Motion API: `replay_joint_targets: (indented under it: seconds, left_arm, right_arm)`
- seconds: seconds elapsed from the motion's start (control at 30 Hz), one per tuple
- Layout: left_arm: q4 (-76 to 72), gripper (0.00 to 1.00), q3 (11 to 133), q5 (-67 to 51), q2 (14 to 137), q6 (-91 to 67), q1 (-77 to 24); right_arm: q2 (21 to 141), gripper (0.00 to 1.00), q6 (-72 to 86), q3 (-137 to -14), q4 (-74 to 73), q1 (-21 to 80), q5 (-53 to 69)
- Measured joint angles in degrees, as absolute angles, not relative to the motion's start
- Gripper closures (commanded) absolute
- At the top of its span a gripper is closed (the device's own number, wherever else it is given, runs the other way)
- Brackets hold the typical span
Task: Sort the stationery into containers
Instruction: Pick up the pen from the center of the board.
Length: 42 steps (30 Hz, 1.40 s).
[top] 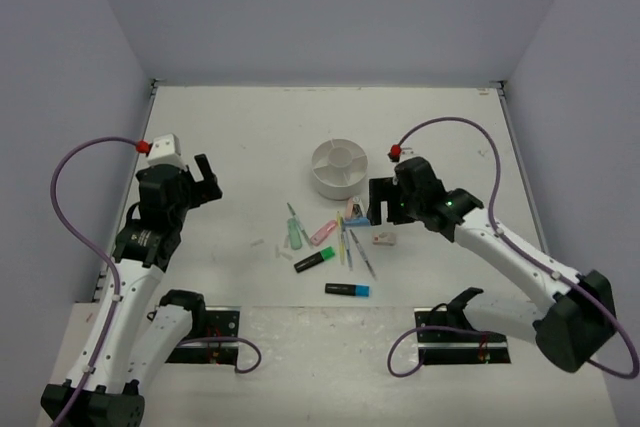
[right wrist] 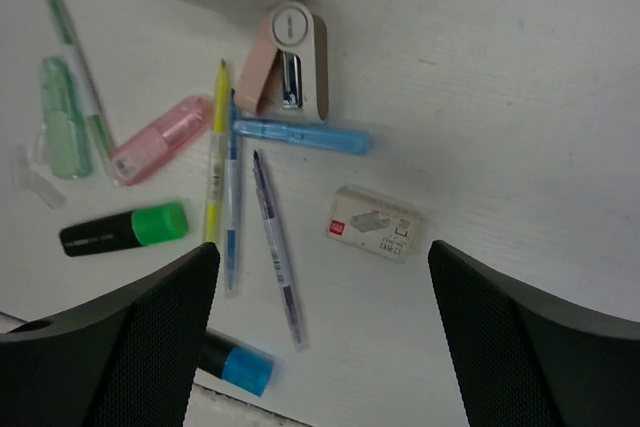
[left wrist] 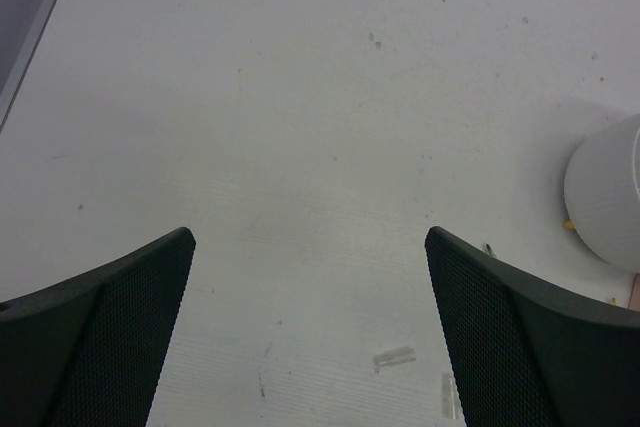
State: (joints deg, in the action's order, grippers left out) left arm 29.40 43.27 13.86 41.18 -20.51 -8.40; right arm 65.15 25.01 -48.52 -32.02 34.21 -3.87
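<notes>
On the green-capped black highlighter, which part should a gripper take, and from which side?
Grip the black barrel of the green highlighter from straight above, closing across its width. It lies flat. The barrel end is free, while the cap end sits close to the yellow pen.

No text can be read anywhere. In the right wrist view, the pale box [right wrist: 372,224] at lower centre carries a red mark and dark print, too small to make out. The green highlighter [right wrist: 122,230] at lower left bears faint, illegible lettering.
</notes>
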Motion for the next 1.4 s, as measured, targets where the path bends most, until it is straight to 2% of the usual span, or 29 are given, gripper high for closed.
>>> replay_joint_targets:
  seconds: [0.07,0.13,0.17,0.27,0.43,0.77,0.83,1.03,1.2,1.4]
  left_arm:
    - [29.4,0.0,43.3,13.6,40.8,-20.5,-8.4]
    - [29.4,0.0,43.3,13.4,40.4,-20.5,-8.4]
    - [29.4,0.0,43.3,13.3,40.2,-20.5,-8.4]
    - [29.4,0.0,43.3,12.8,40.2,-20.5,-8.4]
    - [29.4,0.0,43.2,11.7,40.2,-20.5,-8.4]
    - [29.3,0.0,43.2,10.5,40.2,-20.5,-8.4]
    - [29.3,0.0,43.2,10.5,40.2,-20.5,-8.4]
    - [29.3,0.0,43.2,10.5,40.2,-20.5,-8.4]
    - [29.4,0.0,43.2,10.5,40.1,-20.9,-8.5]
    - [29.4,0.0,43.2,9.3,39.1,-23.8,-9.1]
  right_arm:
    - [70.1,0.4,25.8,-48.5,-32.9,35.8,-4.1]
    - [73.1,0.43,26.4,-48.5,-33.0,37.6,-4.6]
    - [74.1,0.51,26.5,-48.5,-33.0,38.6,-4.7]
    - [77.8,0.54,26.9,-48.6,-32.9,42.4,-5.2]
    - [84.0,0.66,27.7,-48.7,-33.0,47.3,-5.7]
    - [89.3,0.71,28.6,-49.6,-32.9,48.2,-6.7]
    - [90.0,0.76,28.6,-50.1,-32.8,48.3,-6.7]
    - [92.4,0.79,28.5,-51.3,-32.6,48.4,-6.6]
    - [93.1,0.99,28.7,-52.0,-32.7,48.5,-6.7]
    - [91.5,1.0,28.9,-52.1,-34.1,48.8,-7.0]
